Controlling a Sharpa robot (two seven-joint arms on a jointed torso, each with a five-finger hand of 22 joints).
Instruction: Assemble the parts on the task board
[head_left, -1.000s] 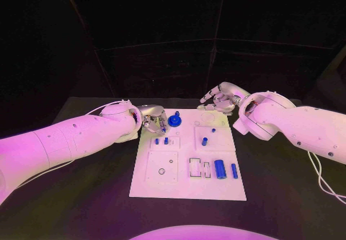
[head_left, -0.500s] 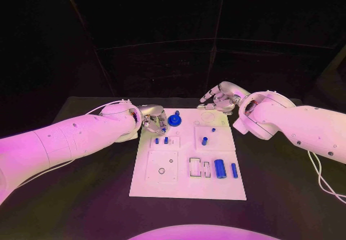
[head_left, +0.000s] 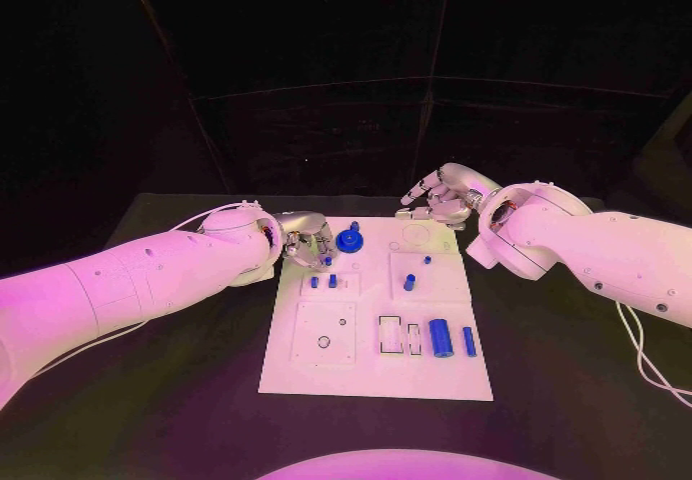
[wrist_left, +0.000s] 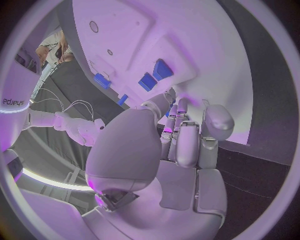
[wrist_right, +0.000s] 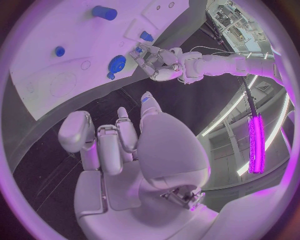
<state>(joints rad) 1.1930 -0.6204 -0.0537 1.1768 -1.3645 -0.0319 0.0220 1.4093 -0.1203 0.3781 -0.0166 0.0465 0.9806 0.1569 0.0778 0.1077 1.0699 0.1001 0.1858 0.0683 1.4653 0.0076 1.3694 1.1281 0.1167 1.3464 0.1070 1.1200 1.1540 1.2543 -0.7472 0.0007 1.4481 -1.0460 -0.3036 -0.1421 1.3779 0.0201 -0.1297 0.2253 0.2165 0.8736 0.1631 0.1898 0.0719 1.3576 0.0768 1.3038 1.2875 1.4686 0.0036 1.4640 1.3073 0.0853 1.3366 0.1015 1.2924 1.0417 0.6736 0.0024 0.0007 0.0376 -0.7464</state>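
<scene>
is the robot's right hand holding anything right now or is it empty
Empty. The right hand hovers beyond the task board's far edge, fingers apart, nothing in them.

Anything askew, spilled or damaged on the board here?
Nothing stands out. The task board lies flat and square, blue parts sit on it, none off on the table, and no damage is visible.

From my remote seat: left hand (wrist_left: 181, 145), fingers curled, hovers at the edge of the white board (wrist_left: 187, 45), near two blue parts (wrist_left: 155, 76) on it
</scene>
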